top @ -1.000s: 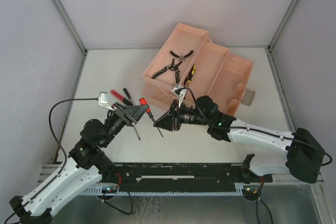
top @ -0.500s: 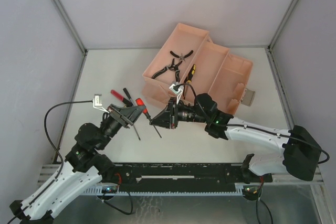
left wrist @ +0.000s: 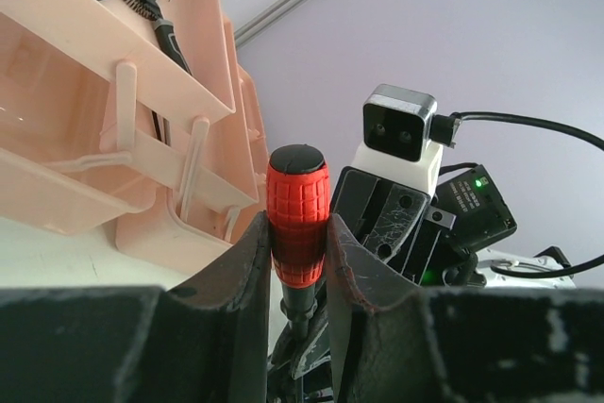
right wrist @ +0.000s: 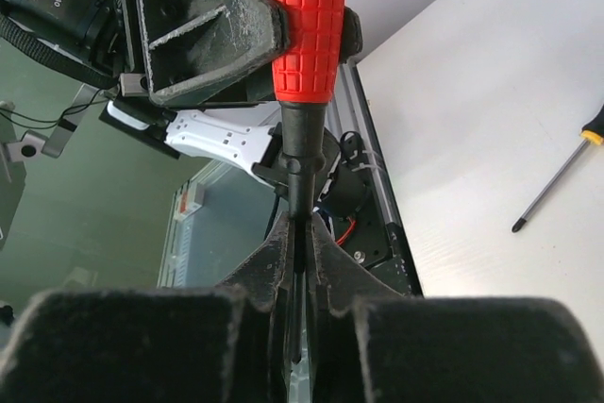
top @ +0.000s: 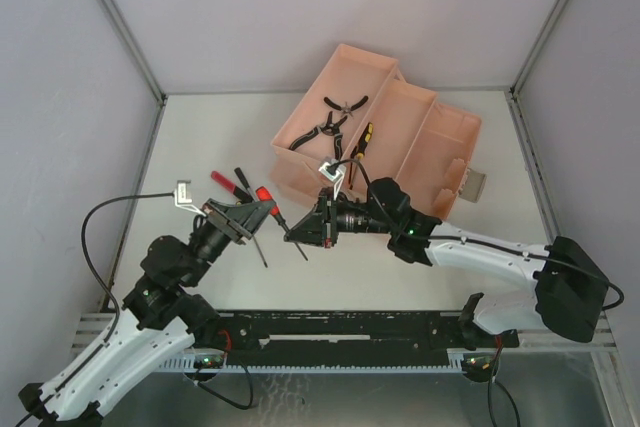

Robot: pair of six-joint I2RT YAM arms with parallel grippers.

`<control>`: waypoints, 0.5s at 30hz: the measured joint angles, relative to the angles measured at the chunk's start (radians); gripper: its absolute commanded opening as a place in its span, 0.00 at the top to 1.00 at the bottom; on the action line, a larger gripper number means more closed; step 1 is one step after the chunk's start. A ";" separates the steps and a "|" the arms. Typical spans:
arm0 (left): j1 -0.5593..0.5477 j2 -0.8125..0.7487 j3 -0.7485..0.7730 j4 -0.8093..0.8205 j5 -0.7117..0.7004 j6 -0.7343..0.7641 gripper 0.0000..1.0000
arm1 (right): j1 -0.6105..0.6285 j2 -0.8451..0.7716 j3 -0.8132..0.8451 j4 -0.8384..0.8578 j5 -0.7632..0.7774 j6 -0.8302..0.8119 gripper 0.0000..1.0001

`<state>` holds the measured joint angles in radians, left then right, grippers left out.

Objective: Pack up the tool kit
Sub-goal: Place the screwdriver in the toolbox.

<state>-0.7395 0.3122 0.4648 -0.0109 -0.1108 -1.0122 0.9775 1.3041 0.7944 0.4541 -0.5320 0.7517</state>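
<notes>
Over tabletop (top: pixel 200 137) centre, handover judged under way: red screwdriver (right wrist: pixel 304 35) clenched at handle by left gripper (left wrist: pixel 299 228), at shaft by right gripper (right wrist: pixel 300 233). Next calls for left release.

the left gripper (top: pixel 258 209) and the red-handled screwdriver (top: pixel 263 194) clamped in it have shifted to the left over the last second, and the small camera (top: pixel 183 192) on that wrist has swung left and slightly nearer with them. the right gripper (top: pixel 295 233), pinched on the same screwdriver's shaft, has followed to the left, so its arm now reaches further out from the pink tool box (top: pixel 445 147). most of this shift came in the first half second, and since then both have only crept a little further left.
</notes>
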 measured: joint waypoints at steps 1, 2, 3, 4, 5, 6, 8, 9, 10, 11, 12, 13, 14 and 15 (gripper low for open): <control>0.000 0.002 0.000 -0.001 0.000 0.000 0.69 | 0.000 -0.002 0.000 -0.004 0.005 0.000 1.00; 0.000 0.003 0.000 -0.003 -0.002 0.001 0.58 | 0.000 -0.006 0.000 -0.015 0.016 -0.002 1.00; 0.000 0.006 0.000 -0.006 -0.005 0.001 0.49 | 0.000 -0.012 0.000 -0.030 0.033 -0.005 1.00; 0.000 0.010 0.000 -0.011 -0.010 0.002 0.39 | 0.001 -0.022 0.000 -0.050 0.054 -0.011 1.00; 0.000 0.013 0.000 -0.018 -0.011 0.008 0.28 | 0.002 -0.033 0.000 -0.071 0.078 -0.017 1.00; 0.000 0.017 0.000 -0.031 -0.015 0.008 0.20 | 0.002 -0.048 0.000 -0.098 0.113 -0.029 1.00; -0.001 0.027 0.003 -0.062 -0.019 0.022 0.11 | 0.001 -0.073 0.000 -0.139 0.171 -0.047 1.00; -0.001 0.033 0.004 -0.075 -0.021 0.029 0.07 | 0.001 -0.090 0.000 -0.163 0.209 -0.059 1.00; -0.001 0.039 0.006 -0.092 -0.022 0.034 0.01 | 0.000 -0.101 0.000 -0.177 0.236 -0.065 1.00; -0.001 0.044 0.009 -0.107 -0.024 0.039 0.00 | 0.000 -0.116 0.000 -0.197 0.272 -0.072 1.00; -0.001 0.048 0.011 -0.119 -0.026 0.041 0.00 | -0.001 -0.131 0.000 -0.214 0.306 -0.079 1.00; -0.001 0.052 0.016 -0.135 -0.031 0.046 0.00 | -0.003 -0.151 0.000 -0.239 0.351 -0.084 1.00; -0.001 0.052 0.017 -0.138 -0.034 0.048 0.00 | -0.003 -0.170 -0.003 -0.254 0.385 -0.088 1.00; -0.001 0.051 0.020 -0.146 -0.037 0.051 0.00 | -0.007 -0.196 -0.010 -0.272 0.428 -0.091 1.00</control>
<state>-0.7403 0.3634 0.4847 -0.1570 -0.1482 -0.9607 0.9703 1.1084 0.7845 0.1825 -0.1040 0.6605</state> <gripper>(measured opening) 0.998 0.012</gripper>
